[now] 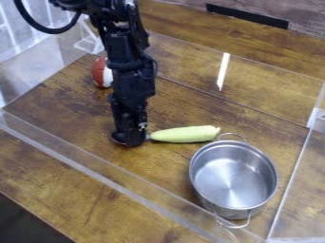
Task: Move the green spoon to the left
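The green spoon (185, 134) lies on the wooden table just left of the pot, its yellow-green handle pointing right and slightly up. Its silver bowl is hidden under my gripper (127, 135). The gripper reaches straight down from the black arm and its dark fingers stand closed around the spoon's bowl end, low at the table surface.
A shiny steel pot (233, 177) stands at the front right, close to the handle's tip. A red-capped toy mushroom (98, 70) shows partly behind the arm at the back left. Clear plastic walls (76, 152) run along the table's front and sides.
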`<act>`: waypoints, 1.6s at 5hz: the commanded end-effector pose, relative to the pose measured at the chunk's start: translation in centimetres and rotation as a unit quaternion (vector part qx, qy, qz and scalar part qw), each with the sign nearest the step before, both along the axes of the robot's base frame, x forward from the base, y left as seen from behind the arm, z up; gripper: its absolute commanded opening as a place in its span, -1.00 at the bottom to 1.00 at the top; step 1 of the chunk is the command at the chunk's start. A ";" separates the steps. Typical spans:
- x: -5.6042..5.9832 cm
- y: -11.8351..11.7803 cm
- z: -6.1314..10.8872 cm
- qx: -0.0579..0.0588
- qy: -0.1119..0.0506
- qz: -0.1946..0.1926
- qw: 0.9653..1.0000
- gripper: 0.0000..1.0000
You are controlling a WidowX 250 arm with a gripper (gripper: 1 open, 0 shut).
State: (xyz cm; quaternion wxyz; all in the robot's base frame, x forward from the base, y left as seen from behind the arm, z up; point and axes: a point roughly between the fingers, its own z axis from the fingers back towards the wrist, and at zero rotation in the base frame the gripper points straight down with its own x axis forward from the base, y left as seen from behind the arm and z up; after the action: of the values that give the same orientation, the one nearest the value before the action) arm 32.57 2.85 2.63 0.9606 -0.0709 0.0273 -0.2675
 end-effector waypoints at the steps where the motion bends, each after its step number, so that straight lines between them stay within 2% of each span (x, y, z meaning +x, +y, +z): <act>1: 0.7 -1.2 3.5 0.010 -0.028 0.003 1.000 -1.00; 2: 1.0 -2.6 5.7 0.016 -0.032 0.005 0.999 -1.00; 3: 0.9 -4.1 5.6 0.024 -0.034 -0.009 0.999 -1.00; 4: 0.4 -5.4 4.9 0.020 -0.033 -0.029 0.999 -1.00; 6: 0.0 -8.3 4.4 0.018 -0.033 -0.089 0.995 -1.00; 7: -0.2 -9.1 4.2 0.017 -0.033 -0.105 0.994 -1.00; 8: -0.6 -8.7 4.4 0.017 -0.032 -0.114 0.993 -1.00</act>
State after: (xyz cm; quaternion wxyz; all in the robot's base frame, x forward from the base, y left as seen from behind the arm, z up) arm 31.46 -5.91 4.70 0.9249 -0.0539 0.0442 -0.3738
